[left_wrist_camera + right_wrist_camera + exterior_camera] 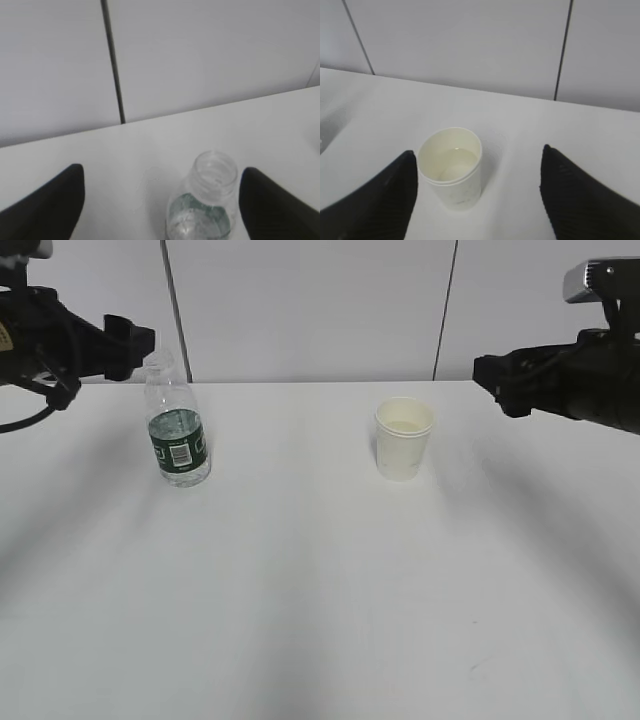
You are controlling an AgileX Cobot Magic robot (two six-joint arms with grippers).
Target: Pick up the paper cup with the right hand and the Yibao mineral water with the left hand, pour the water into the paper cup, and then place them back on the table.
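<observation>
The Yibao mineral water (177,430), a clear bottle with a dark green label and no cap, stands upright on the white table (320,590) at the left. It also shows in the left wrist view (207,200). My left gripper (128,340) is open, raised just left of the bottle's neck; its fingers (55,205) stand wide apart. The paper cup (403,437) stands upright right of centre with some water in it, also in the right wrist view (451,167). My right gripper (492,380) is open, raised to the right of the cup, fingers (580,195) wide.
A grey panelled wall (310,310) with dark seams rises directly behind the table's far edge. Nothing but the bottle and the cup stands on the tabletop.
</observation>
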